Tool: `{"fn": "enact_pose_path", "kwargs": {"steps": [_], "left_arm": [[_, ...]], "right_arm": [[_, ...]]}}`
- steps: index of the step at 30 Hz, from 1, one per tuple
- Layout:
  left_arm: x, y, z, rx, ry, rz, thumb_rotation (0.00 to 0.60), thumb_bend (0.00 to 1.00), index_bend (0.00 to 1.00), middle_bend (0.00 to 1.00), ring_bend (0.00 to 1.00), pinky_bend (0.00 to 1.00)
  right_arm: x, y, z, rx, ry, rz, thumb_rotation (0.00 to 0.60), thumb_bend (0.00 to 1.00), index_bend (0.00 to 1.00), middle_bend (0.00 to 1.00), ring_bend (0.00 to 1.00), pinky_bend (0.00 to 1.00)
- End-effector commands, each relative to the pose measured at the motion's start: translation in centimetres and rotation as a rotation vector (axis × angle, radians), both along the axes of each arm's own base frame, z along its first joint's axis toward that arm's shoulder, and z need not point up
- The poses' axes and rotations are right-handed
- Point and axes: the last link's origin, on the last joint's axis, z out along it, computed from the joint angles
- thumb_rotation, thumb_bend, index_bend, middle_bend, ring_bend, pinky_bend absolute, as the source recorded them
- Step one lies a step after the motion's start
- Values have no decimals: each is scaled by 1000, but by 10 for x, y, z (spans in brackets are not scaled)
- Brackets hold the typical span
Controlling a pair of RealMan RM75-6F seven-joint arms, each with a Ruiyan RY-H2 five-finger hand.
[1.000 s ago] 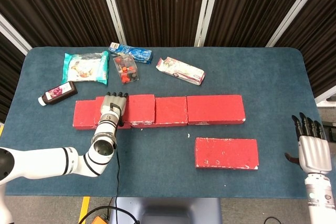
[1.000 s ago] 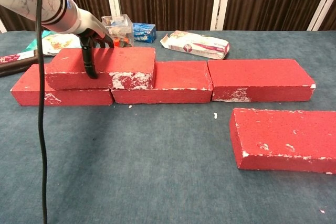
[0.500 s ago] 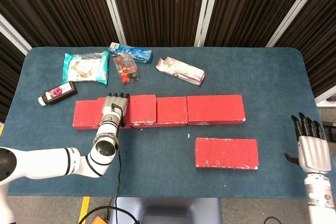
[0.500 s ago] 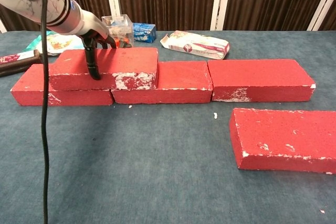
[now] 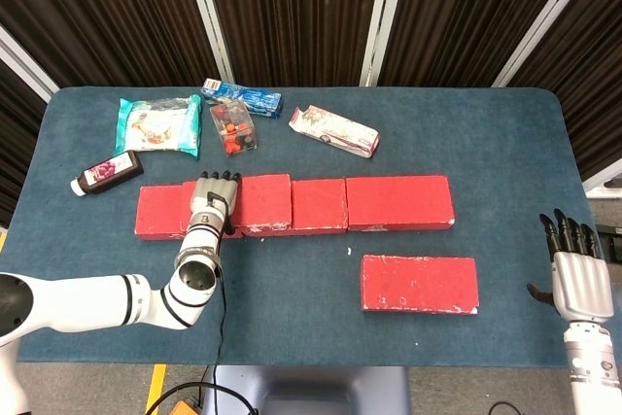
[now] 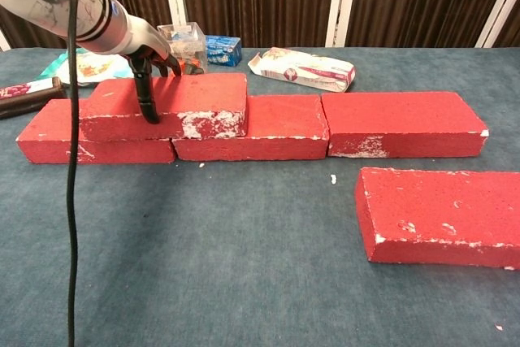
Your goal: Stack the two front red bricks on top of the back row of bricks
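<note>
One red brick [image 6: 195,101] lies on top of the back row, over the seam between its left brick [image 6: 57,142] and middle brick [image 6: 272,123]. My left hand [image 6: 150,50] grips this top brick near its left end, thumb down the front face and fingers over the back; from the head camera the hand [image 5: 212,201] covers that end of the brick [image 5: 262,203]. The right back brick [image 6: 402,119] is bare. A second front brick [image 6: 443,213] lies flat on the table at the right [image 5: 420,283]. My right hand [image 5: 580,274] hangs open just inside the table's right edge.
Behind the bricks lie a snack bag [image 5: 155,125], a dark bottle [image 5: 107,172], a clear box of small items [image 5: 233,128], a blue box [image 5: 243,97] and a white-and-red pack [image 5: 333,131]. A black cable [image 6: 69,201] hangs from my left arm.
The top brick has slid a little to the right along the back row, with my left hand still gripping it. The right hand and the front brick have not moved.
</note>
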Motion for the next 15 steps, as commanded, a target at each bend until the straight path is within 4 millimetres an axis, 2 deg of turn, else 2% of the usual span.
{"fn": "enact_pose_path", "kwargs": {"steps": [1, 15], "left_arm": [[0, 0, 0, 1, -3, -3, 600, 204, 0, 0, 0, 35], [-2, 0, 0, 4, 28, -32, 600, 204, 0, 0, 0, 34]], "right_arm": [[0, 0, 0, 0, 2, -1, 600, 0, 111, 0, 0, 0], [0, 0, -1, 6, 0, -5, 600, 0, 115, 0, 0, 0]]}}
